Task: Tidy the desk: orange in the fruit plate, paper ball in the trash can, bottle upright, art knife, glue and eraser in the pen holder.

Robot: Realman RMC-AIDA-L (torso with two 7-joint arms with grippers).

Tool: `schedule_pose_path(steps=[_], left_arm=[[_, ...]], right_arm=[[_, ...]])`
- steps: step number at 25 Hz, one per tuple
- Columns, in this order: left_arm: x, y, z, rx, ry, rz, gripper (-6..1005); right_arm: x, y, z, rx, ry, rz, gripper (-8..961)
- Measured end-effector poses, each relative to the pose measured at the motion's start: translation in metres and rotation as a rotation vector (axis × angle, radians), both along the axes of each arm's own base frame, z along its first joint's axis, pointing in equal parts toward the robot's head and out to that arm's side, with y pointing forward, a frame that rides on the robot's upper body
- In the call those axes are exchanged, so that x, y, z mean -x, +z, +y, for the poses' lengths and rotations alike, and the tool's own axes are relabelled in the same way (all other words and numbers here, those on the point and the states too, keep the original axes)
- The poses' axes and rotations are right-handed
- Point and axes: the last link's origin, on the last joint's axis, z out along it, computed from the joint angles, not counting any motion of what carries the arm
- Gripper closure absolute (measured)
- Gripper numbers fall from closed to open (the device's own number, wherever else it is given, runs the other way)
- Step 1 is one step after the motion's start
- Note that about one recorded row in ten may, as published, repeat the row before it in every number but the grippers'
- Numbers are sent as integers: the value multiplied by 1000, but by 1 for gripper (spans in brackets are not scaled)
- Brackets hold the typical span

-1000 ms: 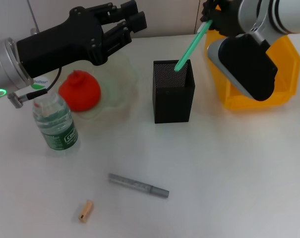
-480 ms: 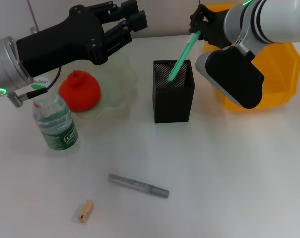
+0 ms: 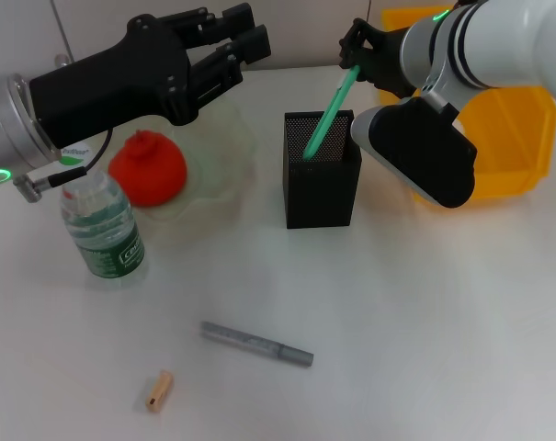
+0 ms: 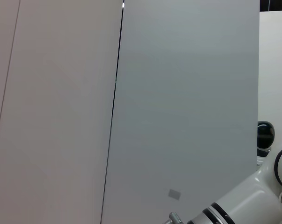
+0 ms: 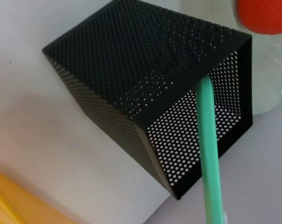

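There was one orange (image 3: pixel 147 167), one fruit plate (image 3: pixel 224 165), one bottle (image 3: pixel 101 225), one pen holder (image 3: pixel 321 170), one trash can (image 3: pixel 498 147), one green stick (image 3: pixel 329 114), one grey stick (image 3: pixel 256 344) and one eraser (image 3: pixel 158 390).

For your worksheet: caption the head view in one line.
Right gripper lowers green stick into pen holder.

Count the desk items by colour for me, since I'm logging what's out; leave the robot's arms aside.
Red-orange: 1, the orange
Pale green glass: 1, the fruit plate
Black: 1, the pen holder
Yellow: 1, the trash can
Green: 1, the green stick
Clear, green label: 1, the bottle
Grey: 1, the grey stick
Tan: 1, the eraser
Total: 8
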Motion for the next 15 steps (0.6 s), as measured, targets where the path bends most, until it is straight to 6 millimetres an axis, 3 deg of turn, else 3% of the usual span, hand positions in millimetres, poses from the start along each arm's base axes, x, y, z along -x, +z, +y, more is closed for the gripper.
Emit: schedule_pose_path(steps=[15], left_arm=[[2, 0, -3, 5, -1, -5, 652]], right_arm=[[3, -6, -5, 17, 8, -2, 733]])
